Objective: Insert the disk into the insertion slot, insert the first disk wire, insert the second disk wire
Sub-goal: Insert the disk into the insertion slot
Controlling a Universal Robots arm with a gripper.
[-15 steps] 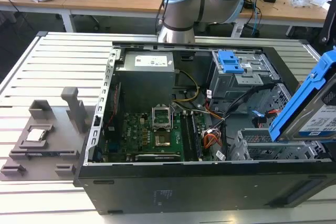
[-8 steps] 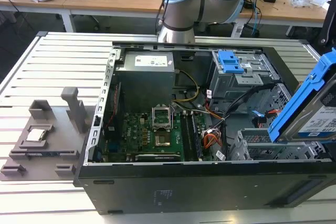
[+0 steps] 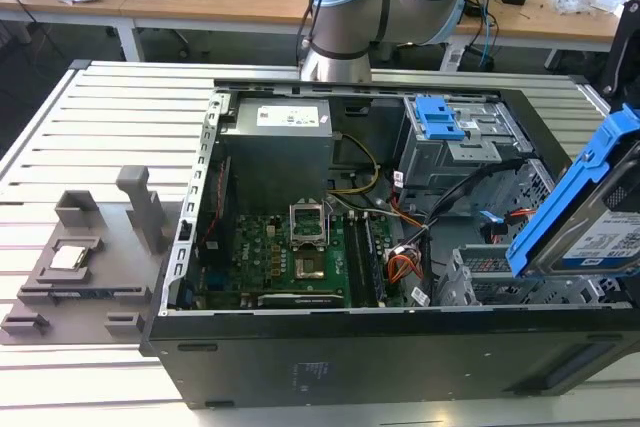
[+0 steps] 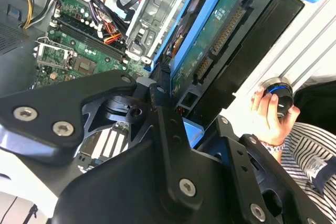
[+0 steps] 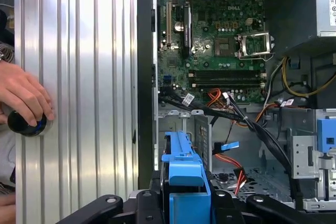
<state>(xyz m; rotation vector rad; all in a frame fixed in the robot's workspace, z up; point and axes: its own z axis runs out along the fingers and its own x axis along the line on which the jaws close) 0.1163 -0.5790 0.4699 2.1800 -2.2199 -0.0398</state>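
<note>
**Disk and slot before insertion.** The gripper (image 5: 185,205) is clamped on the disk (image 3: 585,212), closed against either side of its blue frame. In the first wrist view you see one end tab of that frame standing up in the grasp.

In the exterior view the disk hangs in the air at the exterior view's right, over a corner of the open case (image 3: 300,367), touching nothing else. It is tilted: its long axis climbs steeply toward the exterior view's right, the labelled face is turned to the camera, and the lower end is nearest the case. In the second wrist view you see its other face, a green board with connectors.

The insertion slot (image 3: 485,282) is the low perforated metal bay. It lies below the disk and toward the exterior view's left of it, beside the main circuit board (image 3: 300,247) and nearer the camera than the taller cage (image 3: 450,142) with its blue clip (image 3: 438,117). Disk and slot are apart.

Judged from this, the relation that matters is tilt: the disk's long axis does not lie along the slot's flat floor.

Loose wires (image 3: 402,267) lie just beside the slot, none joined to the disk. A hand (image 5: 23,95) rests on a knob (image 5: 23,123) on the slatted table (image 5: 79,77), outside the case.
</note>
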